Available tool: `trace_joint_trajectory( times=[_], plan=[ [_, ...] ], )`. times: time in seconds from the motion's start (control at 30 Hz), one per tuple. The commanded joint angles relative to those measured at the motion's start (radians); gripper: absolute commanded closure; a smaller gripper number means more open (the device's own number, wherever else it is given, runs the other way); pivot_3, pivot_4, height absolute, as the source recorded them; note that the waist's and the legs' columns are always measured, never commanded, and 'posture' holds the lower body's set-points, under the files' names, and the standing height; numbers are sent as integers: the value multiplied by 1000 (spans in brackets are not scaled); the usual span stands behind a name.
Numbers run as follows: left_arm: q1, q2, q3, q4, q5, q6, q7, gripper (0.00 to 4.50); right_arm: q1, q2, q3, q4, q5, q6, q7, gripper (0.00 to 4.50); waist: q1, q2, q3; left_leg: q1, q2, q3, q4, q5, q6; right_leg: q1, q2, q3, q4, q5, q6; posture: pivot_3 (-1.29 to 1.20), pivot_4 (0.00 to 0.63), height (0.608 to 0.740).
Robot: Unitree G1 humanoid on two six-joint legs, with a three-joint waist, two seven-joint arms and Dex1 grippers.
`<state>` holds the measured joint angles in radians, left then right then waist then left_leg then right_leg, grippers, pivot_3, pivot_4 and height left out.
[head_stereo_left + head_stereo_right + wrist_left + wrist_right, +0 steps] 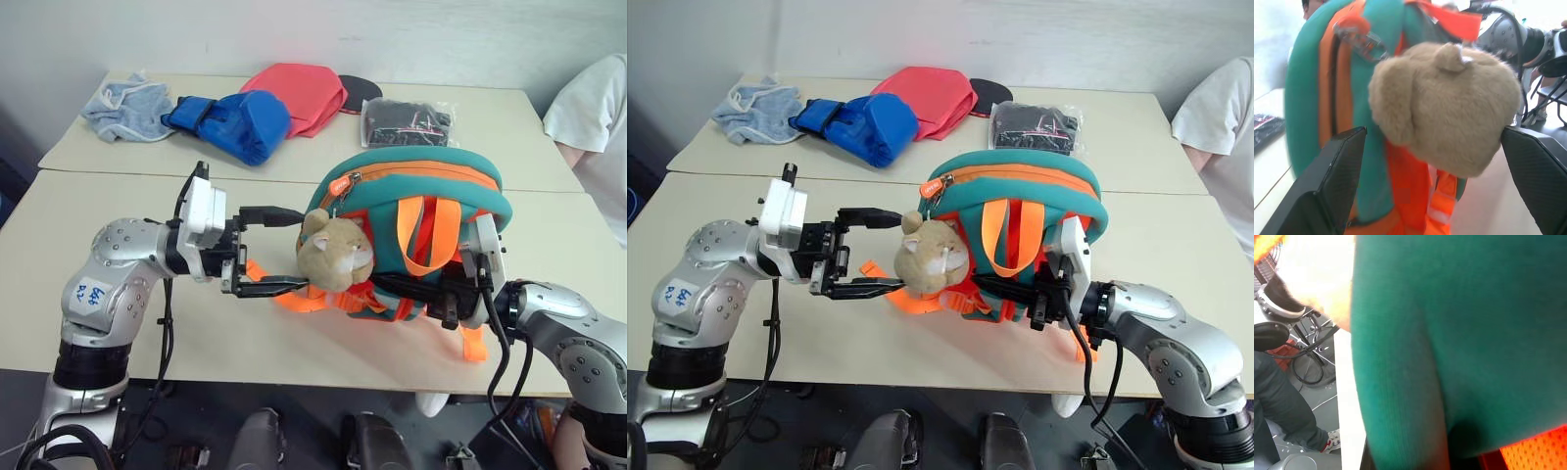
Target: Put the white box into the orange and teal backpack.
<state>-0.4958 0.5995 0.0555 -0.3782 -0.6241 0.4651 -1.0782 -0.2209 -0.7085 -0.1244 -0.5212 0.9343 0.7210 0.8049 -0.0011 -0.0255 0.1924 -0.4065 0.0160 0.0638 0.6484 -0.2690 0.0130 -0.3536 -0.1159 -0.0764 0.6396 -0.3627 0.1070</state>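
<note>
While the left gripper (263,249) stands wide open and empty just left of the plush hamster (335,253), the right gripper (453,290) is clamped on the orange and teal backpack (421,186), mid-table, apparently zipped; with the hamster still out, packing looks unfinished.

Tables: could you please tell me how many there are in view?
2. The near table carries the orange and teal backpack; the far table abuts its far edge, holding cloth items. Others may be out of frame.

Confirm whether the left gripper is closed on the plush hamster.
No: the left gripper is open, its fingers spread beside the plush hamster, not clamping it.
</note>
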Motion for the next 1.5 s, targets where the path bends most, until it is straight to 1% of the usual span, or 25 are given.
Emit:
trace_joint_trajectory(
  times=[0.03, 0.07, 0.1, 0.13, 0.3, 0.43, 0.5, 0.53, 0.63, 0.73, 0.77, 0.83, 0.9, 0.97, 1.0, 1.07, 1.1, 1.17, 1.2, 1.23, 1.3, 1.33, 1.4, 1.43, 1.5],
  plan=[
    [24, -49, -38, -45, 28, -48, 61, 35, -12, 6, 0, 3, -11, -23, 20, 4500, 1, 0, 0, 0, 0, 0, 0, 0, 0, 0, 0, 0, 0, 0, 0, 0, 150, 740],
    [34, -64, -53, -54, 26, -50, 70, 35, -13, 8, 3, 6, -15, -26, 24, 4500, 1, 0, 0, 1, 0, 0, 0, 0, 0, 1, 0, 0, -1, 0, 0, 0, 150, 740],
    [43, -77, -63, -61, 34, -65, 77, 402, -13, 10, 4, 8, -18, -29, 27, 4500, 2, 0, 0, 1, -1, 0, 1, 0, 0, 2, 0, 0, -2, 0, 0, 0, 150, 740],
    [50, -83, -69, -66, 40, -75, 82, 582, -14, 12, 4, 10, -21, -31, 30, 4500, 4, 0, 0, 1, -1, 0, 1, 0, 1, 2, 0, 0, -2, 0, 0, 0, 150, 740],
    [81, -104, -79, -83, 58, -107, 120, 2103, -11, 22, 5, 18, -37, -43, 34, 4500, 3, 0, 0, 1, -1, 0, 1, 0, 1, 2, 0, 0, -3, 0, 0, 0, 150, 740],
    [75, -87, -42, -44, 52, -106, 134, 3244, 8, 32, -1, 10, -40, -46, 27, 4500, 3, 0, 0, 1, 0, 0, 1, 0, 1, 2, 0, 0, -3, 0, 0, 0, 150, 740],
    [40, -71, 5, 4, 24, -82, 146, 3624, 15, 34, -8, 7, -42, -45, 24, 4500, 3, 0, 0, 1, 0, 0, 1, 0, 1, 2, 0, 0, -3, 0, 0, 0, 150, 740],
    [22, -44, 35, 33, -12, -42, 135, 3744, 18, 33, -12, 6, -43, -44, 23, 4500, 3, 0, 0, 1, 0, 0, 1, 0, 1, 2, 0, 0, -3, 0, 0, 0, 150, 740],
    [-20, 65, 118, 144, -93, 58, 70, 3744, 31, 22, -31, 0, -40, -42, 22, 4500, 2, 0, 0, 1, 0, 0, 1, 0, 0, 2, 0, -1, -3, 0, 0, 0, 150, 740],
    [-72, 169, 169, 311, -111, 130, 30, 3744, 52, 10, -51, -7, -37, -40, 20, 4500, 0, 0, 0, 1, 0, 0, -1, 0, 0, 1, 0, -1, -2, 0, 0, 0, 150, 740],
    [-90, 188, 174, 361, -107, 149, 28, 3744, 56, 9, -55, -10, -35, -39, 17, 4500, 0, 1, 0, 1, 0, 0, -1, 0, 0, 1, 1, -1, -2, 0, 0, 0, 150, 740],
    [-139, 195, 183, 479, -90, 172, 59, 3744, 63, 8, -61, -13, -33, -40, 11, 4500, 0, 1, 0, 1, 0, 0, -1, 0, 0, 1, 1, -1, -2, 0, 0, 0, 150, 740],
    [-167, 194, 183, 546, -83, 194, 75, 3744, 68, 8, -65, -18, -31, -39, 7, 4500, 1, 0, 0, 1, -1, 0, 0, 0, 0, 1, 1, -1, -2, 0, 0, 0, 150, 740],
    [-124, 239, 77, 558, -24, 247, 20, 3744, 74, 11, -69, -24, -25, -38, 1, 4500, 0, 0, 0, 1, -1, 0, -1, 0, 1, 1, 0, 0, -2, 0, 0, 0, 150, 740],
    [-104, 215, 13, 590, 55, 182, 34, 3744, 79, 14, -70, -28, -23, -39, -4, 4500, 0, 1, 0, 1, -1, 0, -1, -1, 1, 1, 0, 0, -1, 0, 0, 0, 150, 740],
    [-80, 160, -60, 619, 136, 86, 48, 3744, 87, 20, -72, -33, -20, -41, -10, 4500, 1, 2, -1, 1, -1, 1, -2, -1, 0, 0, 0, 0, 0, 0, 0, 0, 150, 740],
    [-72, 132, -78, 629, 165, 33, 56, 3744, 90, 26, -74, -35, -18, -43, -16, 4500, 2, 2, -1, 1, -1, 2, -2, -1, 0, 0, 0, 0, 0, 0, 0, 0, 150, 740],
    [-49, 42, -102, 642, 204, -75, 78, 3744, 102, 44, -75, -39, -18, -56, -28, 4500, 2, 2, -1, 1, -1, 2, -1, -1, 0, 0, 0, 0, -1, 0, 0, 0, 150, 740],
    [-40, 8, -102, 642, 205, -90, 87, 3744, 111, 55, -78, -41, -13, -58, -38, 4500, 2, 1, -1, 1, -1, 2, 0, -1, 1, 0, 0, 0, -1, 0, 0, 0, 150, 740],
    [-34, -12, -98, 641, 206, -95, 91, 3744, 118, 62, -79, -44, -10, -58, -45, 4500, 5, 1, -1, 0, 0, 1, 0, -1, 1, 0, 0, 0, -2, 0, 0, 0, 150, 740],
    [0, -14, -110, 597, 222, -149, 42, 3744, 139, 79, -79, -46, -24, -77, -54, 4500, 7, 1, -1, 0, 0, 1, 0, -1, 1, 0, -1, 0, -2, 0, 0, 0, 150, 740],
    [18, -14, -101, 574, 217, -169, 29, 3753, 148, 84, -79, -48, -28, -85, -52, 3818, 6, 1, -1, 0, 0, 1, -1, -1, 1, 0, -1, 0, -2, 0, 0, 0, 150, 740],
    [49, 15, -46, 534, 183, -140, 32, 3227, 183, 78, -88, -54, -44, -111, -30, 3259, 4, 1, -1, 1, 0, 2, -1, -1, 1, 0, -1, 1, -2, 0, 0, 0, 150, 740],
    [61, 30, -25, 525, 181, -155, 28, 3010, 199, 71, -93, -58, -59, -131, -18, 2907, 2, 1, -1, 1, 0, 1, -1, -1, 0, 0, -1, 1, -2, 0, 0, 0, 150, 740],
    [86, 79, 23, 518, 180, -173, 14, 2418, 235, 65, -131, -68, -67, -163, -10, 2272, 0, 2, -1, 0, 0, 1, -1, -1, 0, 0, -1, 0, -2, 0, 0, 0, 150, 740]
  ],
)
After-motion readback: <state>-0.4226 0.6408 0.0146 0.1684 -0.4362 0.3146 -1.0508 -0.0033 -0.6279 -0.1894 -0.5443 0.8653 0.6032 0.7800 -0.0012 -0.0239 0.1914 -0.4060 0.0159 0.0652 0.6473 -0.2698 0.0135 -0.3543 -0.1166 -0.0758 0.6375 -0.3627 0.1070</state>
